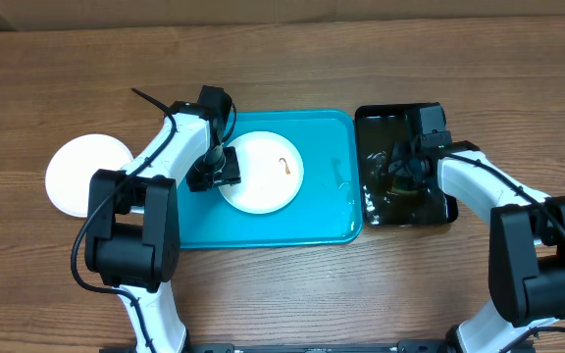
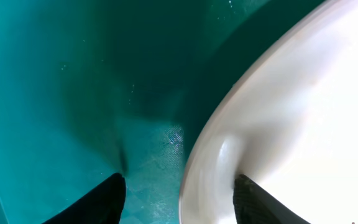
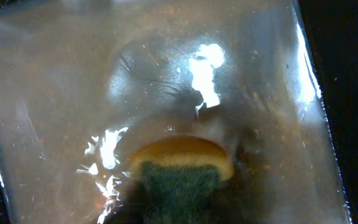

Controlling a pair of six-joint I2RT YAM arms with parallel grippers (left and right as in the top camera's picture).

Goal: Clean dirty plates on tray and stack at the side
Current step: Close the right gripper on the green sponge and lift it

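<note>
White plate point(image 2: 303, 112) rim between parted left jaws | turquoise tray point(image 2: 55, 93) beneath

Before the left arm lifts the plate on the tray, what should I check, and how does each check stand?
1. Left fingers straddle the rim of the plate: ok, one is over the tray, one over the plate.
2. Left gripper closed on the plate: not ok, it is open.
3. Plate clean: not ok, it has an orange smear.
4. Sponge wet: ok, it sits in the water of the basin.
5. Right gripper holding the sponge: cannot tell, its fingers are hidden.
6. Stacking spot: ok, a side plate lies left of the tray.
</note>
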